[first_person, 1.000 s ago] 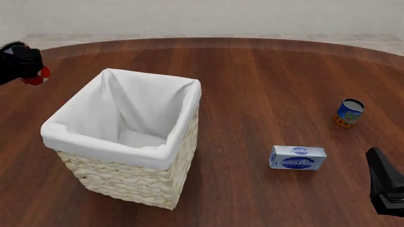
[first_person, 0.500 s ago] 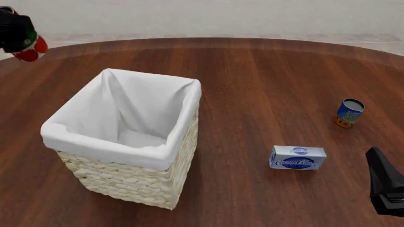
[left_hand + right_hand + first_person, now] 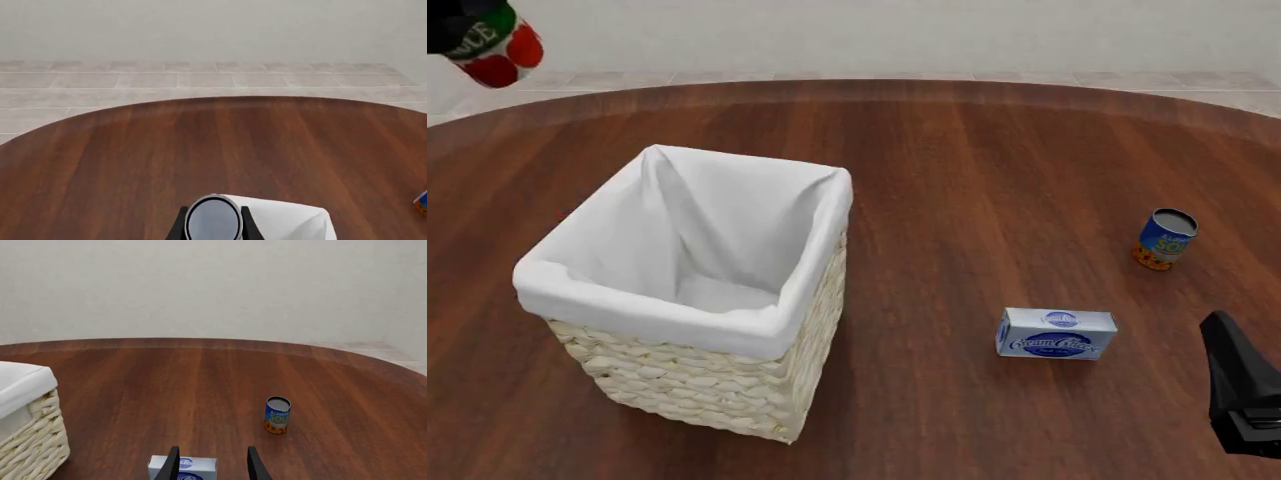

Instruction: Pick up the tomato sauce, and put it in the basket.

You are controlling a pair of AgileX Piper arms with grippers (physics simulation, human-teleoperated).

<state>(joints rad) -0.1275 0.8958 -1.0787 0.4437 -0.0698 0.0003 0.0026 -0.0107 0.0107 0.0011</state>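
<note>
The tomato sauce (image 3: 505, 48), a small can with red tomatoes on its label, hangs high at the far left, above and left of the basket (image 3: 714, 370). My left gripper (image 3: 478, 36) is shut on it. In the left wrist view the can's grey end (image 3: 213, 220) sits between the two fingers (image 3: 179, 229), with the basket's white liner (image 3: 287, 221) just beyond. The basket is tall pale wicker with a white cloth liner over its rim, and it stands left of centre. My right gripper (image 3: 212, 466) is open and holds nothing, low at the near right.
A blue can with an orange base (image 3: 1165, 239) stands at the right, also seen as the blue can (image 3: 277, 415) ahead of the right gripper. A blue-and-white box (image 3: 1057, 334) lies nearer, just under the right fingers as the box (image 3: 183, 468).
My left gripper has risen with the tomato sauce and drifted slightly right, from level with the basket's far rim to the top left corner. The right arm has not moved.
</note>
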